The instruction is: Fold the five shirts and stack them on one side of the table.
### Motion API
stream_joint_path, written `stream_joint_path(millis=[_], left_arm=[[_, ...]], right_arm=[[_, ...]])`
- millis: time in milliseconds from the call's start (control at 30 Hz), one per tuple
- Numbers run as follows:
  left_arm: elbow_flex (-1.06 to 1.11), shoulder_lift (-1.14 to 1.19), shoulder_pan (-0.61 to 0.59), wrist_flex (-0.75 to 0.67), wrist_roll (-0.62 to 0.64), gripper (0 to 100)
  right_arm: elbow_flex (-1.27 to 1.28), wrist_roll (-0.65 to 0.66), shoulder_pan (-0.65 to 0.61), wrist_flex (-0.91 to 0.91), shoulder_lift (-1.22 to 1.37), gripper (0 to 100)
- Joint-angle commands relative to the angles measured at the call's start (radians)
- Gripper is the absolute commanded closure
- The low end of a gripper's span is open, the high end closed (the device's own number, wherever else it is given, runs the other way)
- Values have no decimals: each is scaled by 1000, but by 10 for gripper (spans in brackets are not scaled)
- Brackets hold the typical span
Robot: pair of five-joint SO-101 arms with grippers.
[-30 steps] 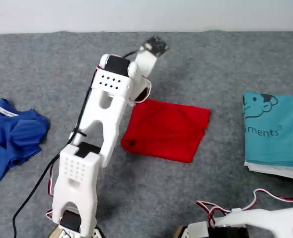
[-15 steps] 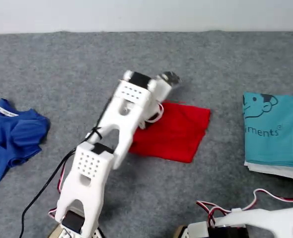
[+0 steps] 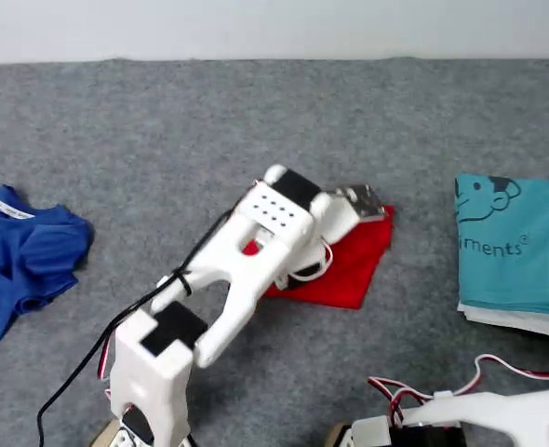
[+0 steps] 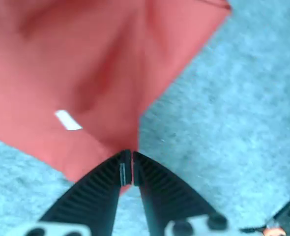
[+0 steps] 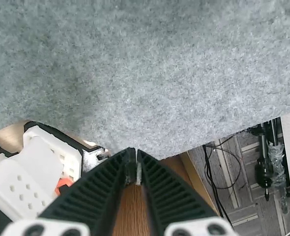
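A folded red shirt lies mid-table, partly under my left arm; up close it is flat red cloth with a small white tag. My left gripper hovers over the shirt's front left corner. Its jaws are shut, with nothing seen between them. A folded teal shirt tops a stack at the right edge, with a white layer beneath it. At the left edge lies a crumpled blue shirt. My right gripper is shut, low at the table's front edge.
Grey carpet covers the table. The right arm's white link and wires lie along the front right. Past the table's front edge there are cables and a floor. Open carpet stretches between the red shirt and the blue one.
My left arm has swung right and lowered, from beyond the red shirt's far left corner to over its front left corner. The shirts and the right arm have stayed put.
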Motion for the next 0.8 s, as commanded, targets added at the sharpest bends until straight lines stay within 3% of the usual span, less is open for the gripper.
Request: stream_joint_path(millis=[0, 200, 400, 567, 767], left_arm=[[82, -75, 28, -63, -11, 986], [-16, -143, -98, -87, -12, 986], [-102, -89, -232, -282, -11, 985], [-105, 74, -196, -313, -12, 985], [-105, 141, -72, -305, -34, 985]], right_arm=[[-9, 5, 8, -15, -25, 979], [-11, 6, 8, -12, -25, 979], [-5, 3, 5, -5, -25, 979], [-5, 5, 8, -5, -25, 979], [-8, 6, 10, -5, -25, 979]])
